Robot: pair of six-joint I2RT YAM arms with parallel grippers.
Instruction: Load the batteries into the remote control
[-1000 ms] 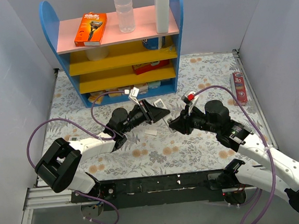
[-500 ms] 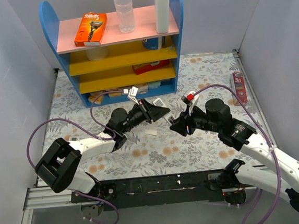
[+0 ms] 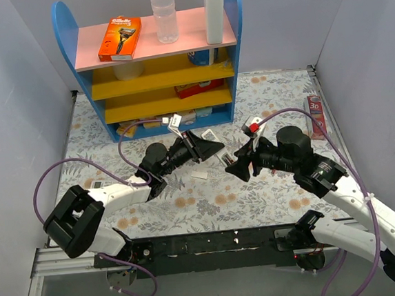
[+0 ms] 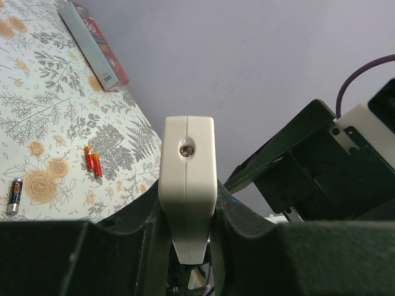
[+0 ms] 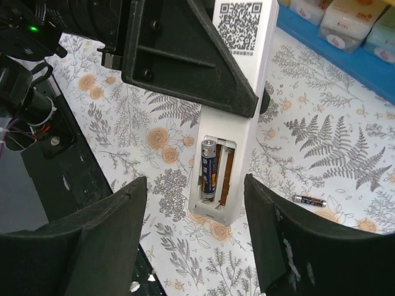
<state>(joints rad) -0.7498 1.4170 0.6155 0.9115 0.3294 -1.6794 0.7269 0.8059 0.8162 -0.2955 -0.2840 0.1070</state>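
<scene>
My left gripper [image 3: 208,147] is shut on the white remote control [image 3: 211,135] and holds it above the table. In the right wrist view the remote [image 5: 237,92] shows its back with a QR label and an open battery bay. One dark battery [image 5: 208,169] sits in the left slot and the right slot is empty. A second dark battery [image 5: 310,200] lies on the table to the right; it also shows in the left wrist view [image 4: 15,195]. My right gripper [image 5: 195,185] is open and empty, just before the remote's bay end. The left wrist view shows my left gripper [image 4: 187,216] clamped on the remote's end [image 4: 187,166].
A small flat white cover plate [image 3: 199,176] lies on the table below the grippers. A blue shelf unit [image 3: 155,61] stands at the back. A red box [image 3: 316,115] lies at the right edge. Two small orange-red batteries [image 4: 92,161] lie on the floral cloth.
My right arm has drawn back a little to the right, away from the remote. My left gripper keeps holding the remote in about the same place.
</scene>
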